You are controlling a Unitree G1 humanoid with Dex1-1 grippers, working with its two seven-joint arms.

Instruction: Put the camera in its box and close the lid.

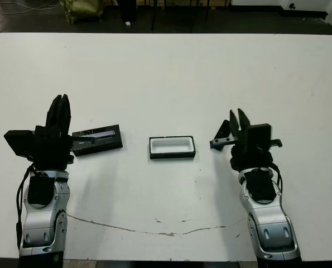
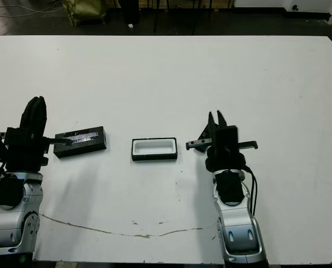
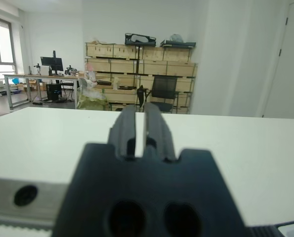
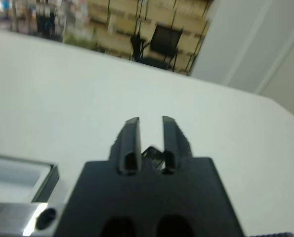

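One white-lined box (image 1: 172, 147) sat at the middle of the table (image 1: 166, 72), one lid (image 1: 97, 140) beside the left gripper (image 1: 61, 103), fingers pressed together. The right gripper (image 1: 237, 118), fingers slightly parted, hovered near one camera (image 1: 221, 141).

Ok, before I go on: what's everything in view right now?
flat black lid with a glossy strip: one, black, left of the tray
shallow black tray with white lining: one, table centre, open
slim black bar camera: one, black, right of the tray, beside the right end effector; no contact
white table: one, thin crack line near the front edge
left end effector: black, beside the lid
right end effector: black
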